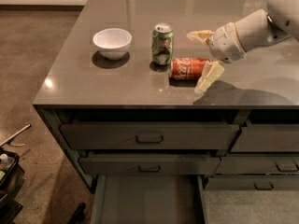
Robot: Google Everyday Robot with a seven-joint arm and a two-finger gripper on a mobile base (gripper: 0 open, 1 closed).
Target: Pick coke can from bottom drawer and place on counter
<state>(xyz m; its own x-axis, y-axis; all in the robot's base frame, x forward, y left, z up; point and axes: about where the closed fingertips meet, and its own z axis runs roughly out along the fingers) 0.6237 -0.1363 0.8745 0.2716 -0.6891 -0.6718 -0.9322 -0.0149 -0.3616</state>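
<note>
The red coke can [188, 69] lies on its side on the grey-brown counter [117, 85], just right of the upright green can [162, 44]. My gripper [201, 60] hangs over the counter at the can's right end, open, one finger [200, 35] behind the can and the other finger [208, 76] in front; it does not hold the can. The white arm reaches in from the upper right. The bottom drawer [147, 200] is pulled open below, its floor bare.
A white bowl [112, 43] stands on the counter left of the green can. Two closed drawers with handles [149, 137] sit above the open one. More drawers are at the right. Brown floor lies to the left, with dark objects [7, 185] at the lower left.
</note>
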